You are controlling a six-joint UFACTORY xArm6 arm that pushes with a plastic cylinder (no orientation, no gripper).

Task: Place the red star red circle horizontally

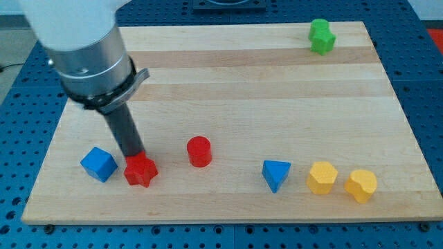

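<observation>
tip [133, 156]: no jaws on ur tool, just a rod; touching top edge of red star [141, 170]
red circle [199, 151]: just right of star, slightly higher on tabletop [228, 97]
blue cube [98, 164]: just left of star

Single camera view: looked down at an angle from beyond the wooden board's [277, 104] bottom edge, near enough that board filled frame; arm [83, 48] cropped at top left.
</observation>
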